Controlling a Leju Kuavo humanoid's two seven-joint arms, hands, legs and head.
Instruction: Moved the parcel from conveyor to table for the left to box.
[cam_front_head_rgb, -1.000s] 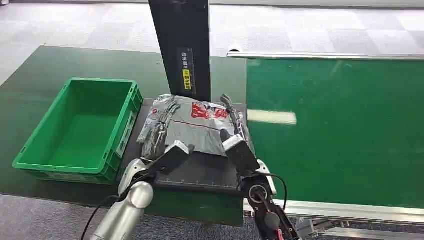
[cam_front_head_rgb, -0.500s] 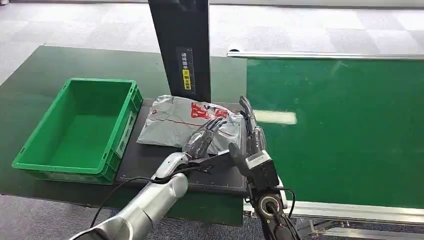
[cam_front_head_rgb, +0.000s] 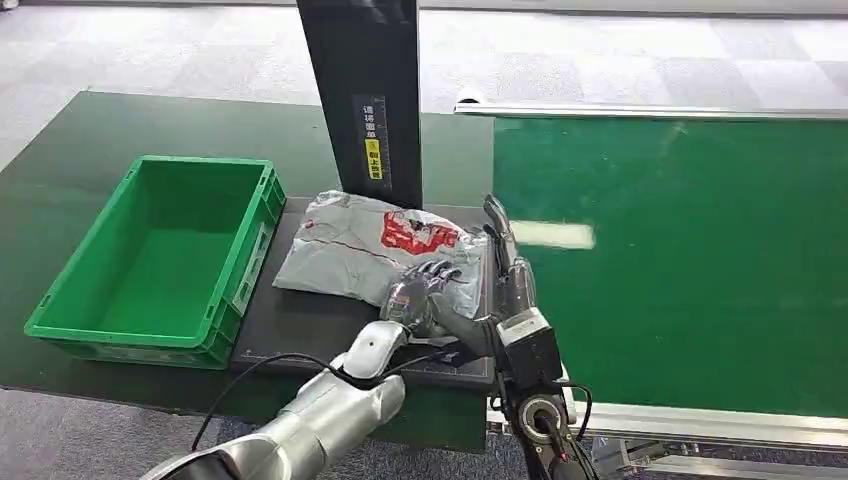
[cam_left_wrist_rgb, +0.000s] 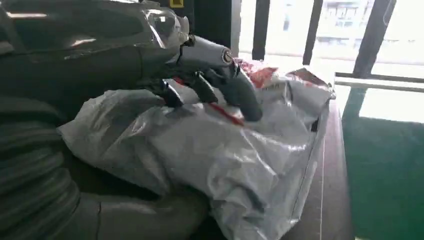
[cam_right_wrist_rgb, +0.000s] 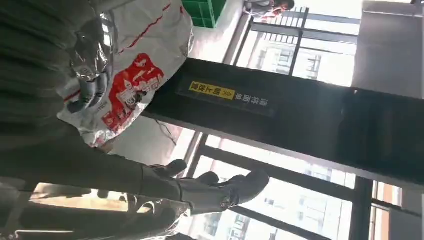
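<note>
The grey parcel (cam_front_head_rgb: 350, 245) with red print lies on the black mat (cam_front_head_rgb: 300, 335) between the green bin and the conveyor. My left hand (cam_front_head_rgb: 422, 290) grips the parcel's near right corner. In the left wrist view its fingers (cam_left_wrist_rgb: 215, 75) press on top of the crumpled parcel (cam_left_wrist_rgb: 225, 150) and the thumb sits under it. My right hand (cam_front_head_rgb: 508, 265) stands just right of the parcel with straight fingers, holding nothing. The right wrist view shows that hand (cam_right_wrist_rgb: 210, 192) open in the air, with the parcel (cam_right_wrist_rgb: 140, 75) beyond it.
An empty green bin (cam_front_head_rgb: 245, 270) stands on the dark green table left of the mat. A black post (cam_front_head_rgb: 365, 100) rises just behind the parcel. The green conveyor belt (cam_front_head_rgb: 680, 260) runs along the right, with a metal rail at its near edge.
My left hand crossed from the parcel's left side to its near right corner and closed on it. My right hand came off the parcel and stands beside its right edge.
</note>
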